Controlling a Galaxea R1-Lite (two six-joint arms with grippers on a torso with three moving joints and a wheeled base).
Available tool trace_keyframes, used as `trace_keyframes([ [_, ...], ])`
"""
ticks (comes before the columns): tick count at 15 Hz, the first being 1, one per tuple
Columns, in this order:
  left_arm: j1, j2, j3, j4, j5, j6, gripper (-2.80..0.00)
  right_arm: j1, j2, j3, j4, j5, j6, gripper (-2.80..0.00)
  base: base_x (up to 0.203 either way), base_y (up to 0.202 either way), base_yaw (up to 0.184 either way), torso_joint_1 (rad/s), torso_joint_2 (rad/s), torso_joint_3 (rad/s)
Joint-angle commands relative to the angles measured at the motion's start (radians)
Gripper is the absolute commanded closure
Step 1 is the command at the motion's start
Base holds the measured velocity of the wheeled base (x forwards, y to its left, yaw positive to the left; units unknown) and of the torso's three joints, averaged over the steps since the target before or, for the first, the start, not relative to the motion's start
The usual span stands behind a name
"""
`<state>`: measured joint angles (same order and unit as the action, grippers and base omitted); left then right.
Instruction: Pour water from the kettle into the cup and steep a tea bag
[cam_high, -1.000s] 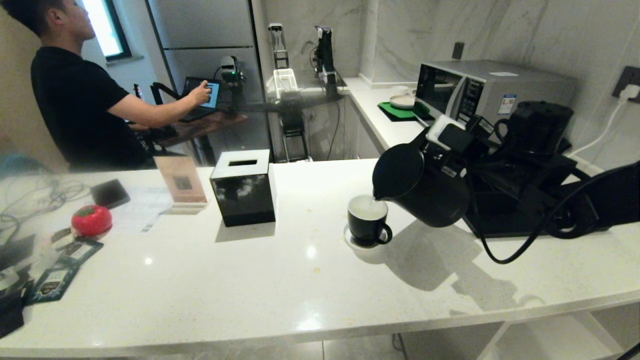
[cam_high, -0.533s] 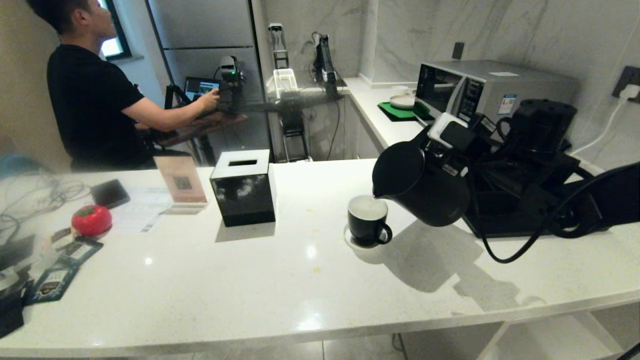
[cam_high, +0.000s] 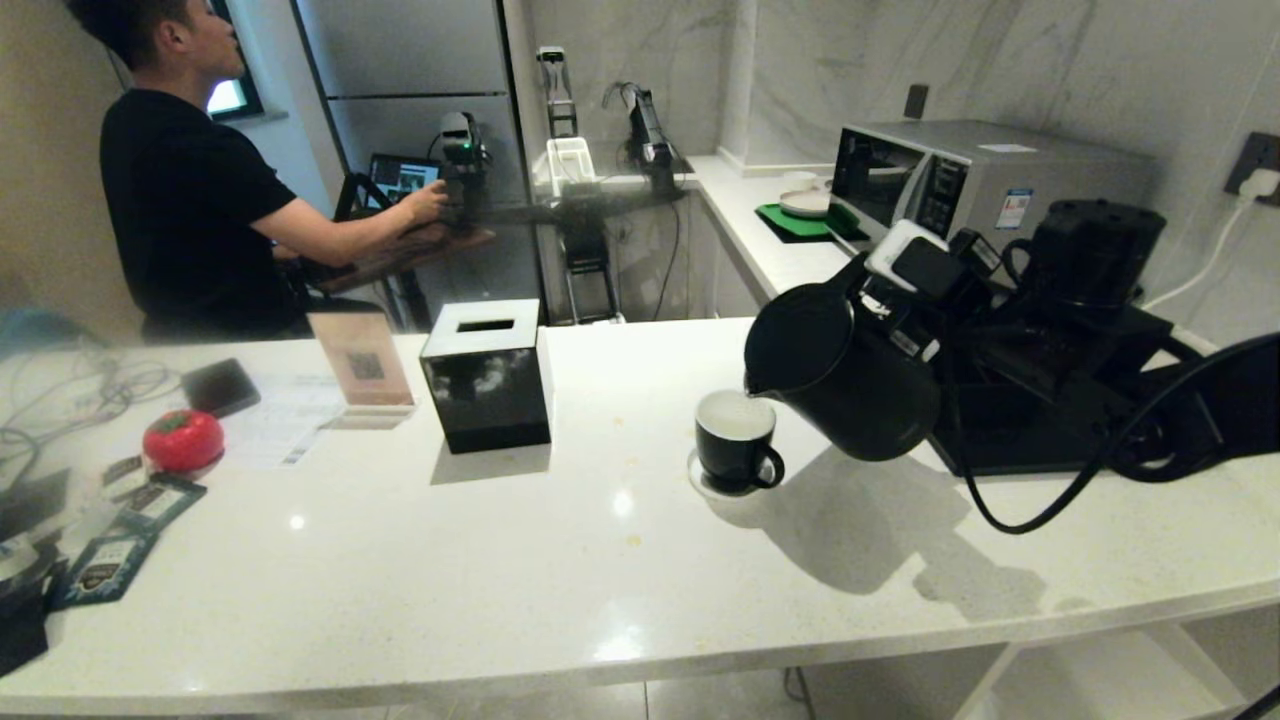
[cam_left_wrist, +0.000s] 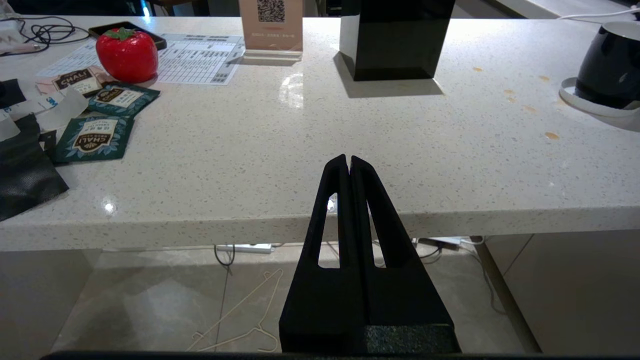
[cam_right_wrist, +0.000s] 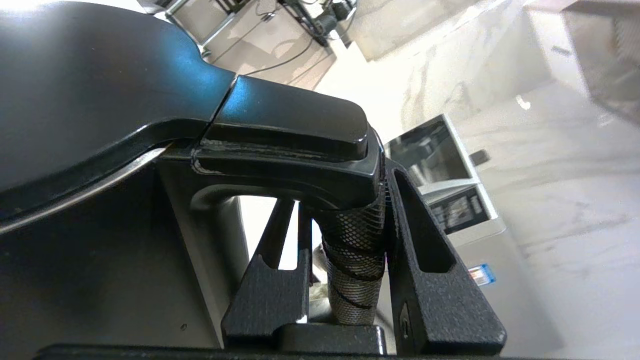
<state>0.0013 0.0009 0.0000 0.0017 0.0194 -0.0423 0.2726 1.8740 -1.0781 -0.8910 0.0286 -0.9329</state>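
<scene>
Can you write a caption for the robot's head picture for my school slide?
The right gripper tips the black kettle with its spout over the cup on the white counter.

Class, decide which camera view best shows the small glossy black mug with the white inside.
The head view: the mug shows whole, rim, white inside and handle. The left wrist view catches only its dark side at the picture's edge. The right wrist view misses it.

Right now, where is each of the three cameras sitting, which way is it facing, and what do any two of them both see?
Head: high, looking down across the white counter; the right arm tips the kettle by the cup.
Left wrist: below the counter's near edge, facing across it; shut left gripper in front.
Right wrist: behind the right gripper, clamped on the kettle handle.
Shared: head and left wrist both show the cup and black box.
</scene>
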Motion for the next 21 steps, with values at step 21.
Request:
trace_keyframes([
  [21, 0.000, 0.001, 0.000, 0.000, 0.001, -0.001, 0.00, -0.114, -0.160, 0.097, 0.015, -0.035, 0.312, 0.00, 0.000, 0.000, 0.000, 0.000, 0.00, 0.000],
])
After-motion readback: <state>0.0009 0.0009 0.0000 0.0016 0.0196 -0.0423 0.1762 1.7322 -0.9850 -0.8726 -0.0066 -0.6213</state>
